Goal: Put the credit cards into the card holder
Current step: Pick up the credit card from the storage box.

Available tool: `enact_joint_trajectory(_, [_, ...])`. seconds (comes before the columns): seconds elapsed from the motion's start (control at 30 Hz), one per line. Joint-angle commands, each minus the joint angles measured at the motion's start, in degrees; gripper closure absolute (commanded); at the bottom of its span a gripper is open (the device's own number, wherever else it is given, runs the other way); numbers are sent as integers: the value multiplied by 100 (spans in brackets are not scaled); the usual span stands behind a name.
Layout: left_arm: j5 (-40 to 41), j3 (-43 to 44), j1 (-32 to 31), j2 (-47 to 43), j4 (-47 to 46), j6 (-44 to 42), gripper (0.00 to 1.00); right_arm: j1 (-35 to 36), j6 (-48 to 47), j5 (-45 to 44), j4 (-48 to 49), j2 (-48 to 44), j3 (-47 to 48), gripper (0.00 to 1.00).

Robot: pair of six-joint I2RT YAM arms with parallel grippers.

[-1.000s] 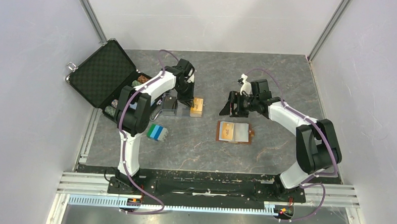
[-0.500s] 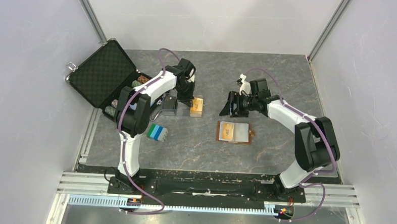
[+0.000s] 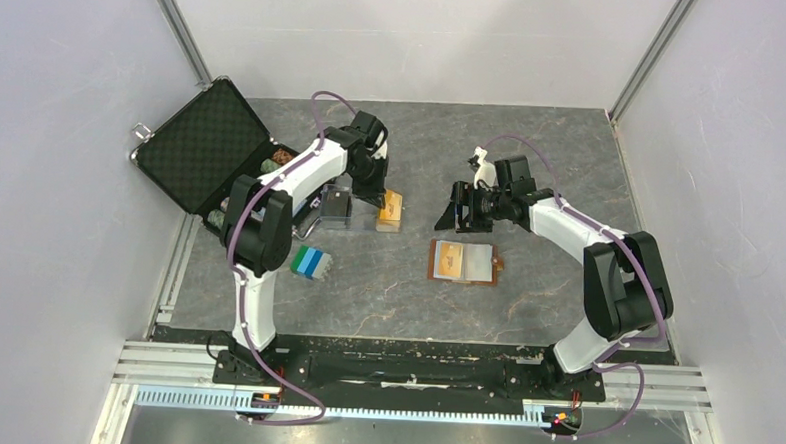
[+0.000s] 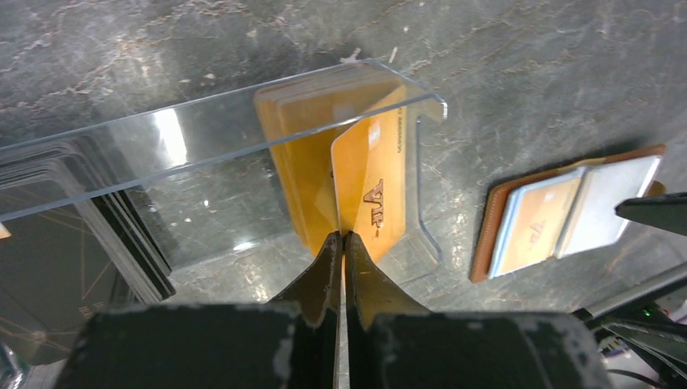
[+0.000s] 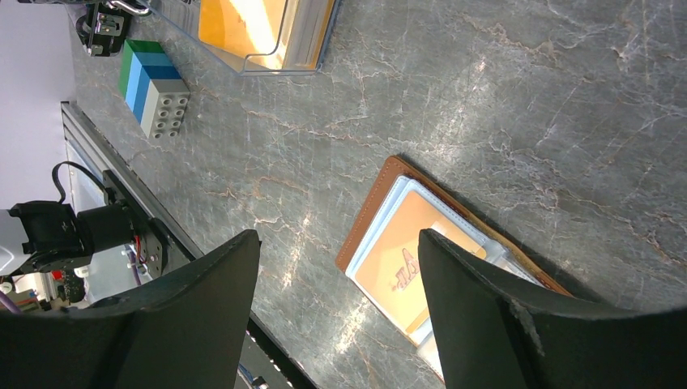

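My left gripper is shut on the edge of an orange credit card, held on edge above the stack of orange cards in a clear plastic tray. In the top view this gripper sits over the orange stack. Dark cards lie in the tray's left part. The card holder lies open on the table, tan-brown with pale blue sleeves, one orange card showing inside it. My right gripper is open and empty, hovering above and behind the card holder.
An open black foam-lined briefcase stands at the back left with poker chips along its edge. A blue-green-white striped block sits near the left arm. The metal rail runs along the near edge.
My left gripper has shifted slightly toward the back over the orange stack, with the card pinched in it. The right arm has barely moved.
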State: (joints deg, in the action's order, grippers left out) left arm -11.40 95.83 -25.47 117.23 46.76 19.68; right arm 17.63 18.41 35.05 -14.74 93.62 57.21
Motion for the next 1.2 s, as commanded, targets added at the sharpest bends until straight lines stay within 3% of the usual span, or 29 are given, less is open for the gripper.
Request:
enact_joint_trajectory(0.0, [-626,129,-14,-178,-176,-147,98,12,-76,-51,45,-17,158,26])
enact_joint_trajectory(0.13, [-973,114,-11,-58,-317,-57,97,13,-84,-59,46,-25,128,26])
enact_joint_trajectory(0.27, [-1015,50,-10,-3,-418,-52,82,13,-91,-77,48,-48,108,26])
enact_joint_trajectory(0.33, [-1046,50,-10,70,-405,-78,81,7,-97,-77,50,-47,121,26])
enact_joint_trajectory(0.43, [-1037,44,-10,168,-400,-79,87,4,-98,-81,39,-61,131,26])
enact_joint_trajectory(0.5, [-926,58,-11,185,-332,-109,98,3,-95,-103,34,-77,136,26])
enact_joint_trajectory(0.93, [-437,-278,-11,-1168,-826,322,98,-188,-140,-332,-80,-478,-59,25])
enact_joint_trajectory(1.17, [-1143,-1294,-25,-2019,-1912,1079,98,-667,-91,-477,-111,-1130,-883,25])
